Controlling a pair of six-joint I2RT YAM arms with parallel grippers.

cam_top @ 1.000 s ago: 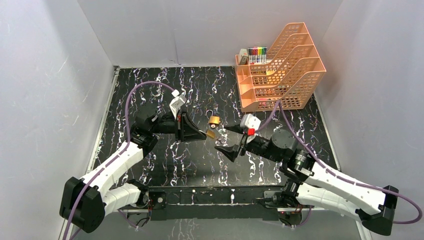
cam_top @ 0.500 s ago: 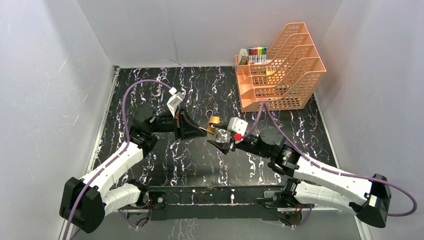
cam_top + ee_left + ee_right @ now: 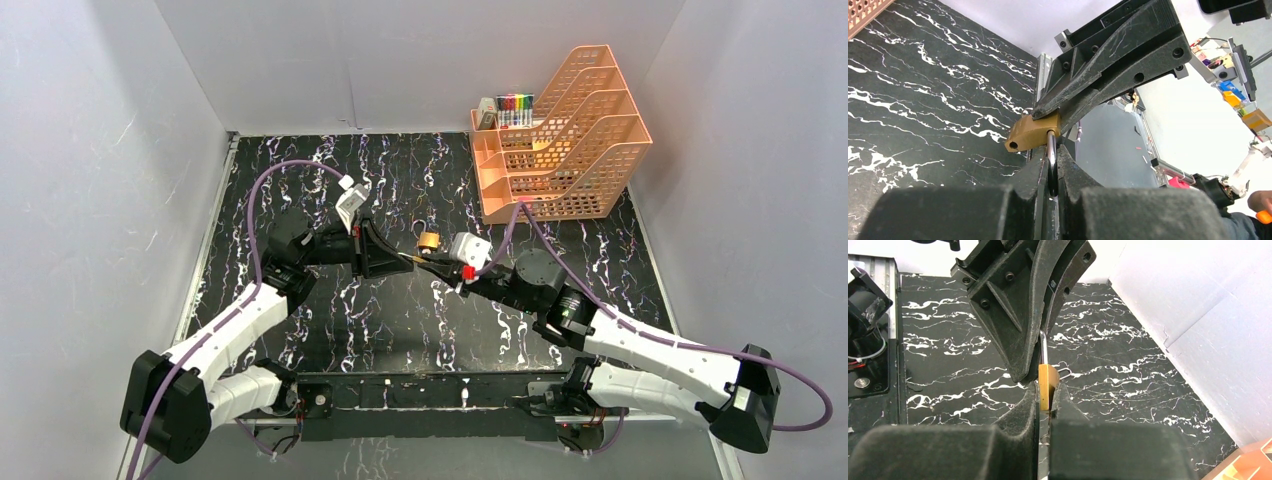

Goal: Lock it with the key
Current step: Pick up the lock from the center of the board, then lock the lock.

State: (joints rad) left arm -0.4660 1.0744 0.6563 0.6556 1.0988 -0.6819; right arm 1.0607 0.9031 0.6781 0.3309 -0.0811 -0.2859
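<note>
Both arms on the padlock, mid-table

Left gripper (image 3: 407,262) is clamped on the shackle (image 3: 1052,161). The brass padlock (image 3: 1032,133) is held up between the arms, with the right gripper (image 3: 429,267) pinched on its body. I'd get that right grip square and firm before the left lets go, or it'll twist.

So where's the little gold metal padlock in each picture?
Top external: small gold metal padlock, mid-table, pinched between left gripper and right gripper.
Left wrist: padlock at centre, just above the near fingers.
Right wrist: padlock at centre, between that camera's own fingers.
Shared landmark: black white-veined tabletop around it in every view.
</note>
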